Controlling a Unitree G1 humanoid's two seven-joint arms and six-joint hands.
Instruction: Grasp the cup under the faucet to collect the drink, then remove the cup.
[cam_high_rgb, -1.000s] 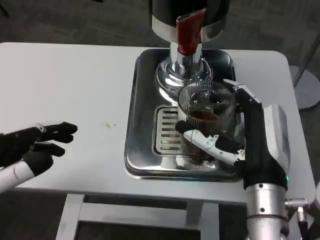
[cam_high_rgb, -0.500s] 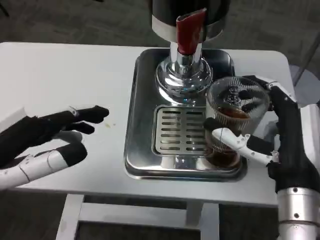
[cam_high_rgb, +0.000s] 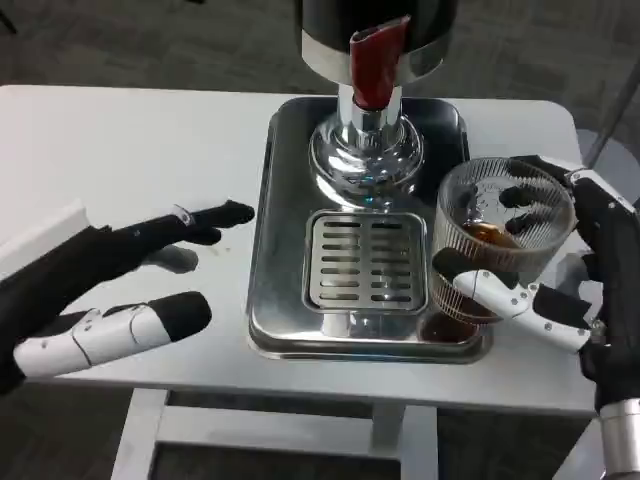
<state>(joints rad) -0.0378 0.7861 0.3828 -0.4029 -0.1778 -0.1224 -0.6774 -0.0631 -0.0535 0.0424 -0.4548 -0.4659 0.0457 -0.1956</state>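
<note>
A clear ribbed cup (cam_high_rgb: 496, 240) with brown drink in it is gripped by my right hand (cam_high_rgb: 575, 275), fingers wrapped around its wall. The cup hangs over the right edge of the steel drip tray (cam_high_rgb: 285, 310), well to the right of the faucet (cam_high_rgb: 377, 62) with its red handle. My left hand (cam_high_rgb: 110, 285) hovers over the white table left of the tray, fingers spread and holding nothing, its fingertips near the tray's left rim.
The slotted grate (cam_high_rgb: 365, 260) in the tray lies bare below the faucet. The dispenser's chrome base (cam_high_rgb: 365, 155) stands at the tray's back. The white table (cam_high_rgb: 120, 160) runs wide to the left; its front edge is close below my hands.
My right hand has carried the cup from under the faucet to the right and slightly up. My left hand has reached forward and right toward the tray.
</note>
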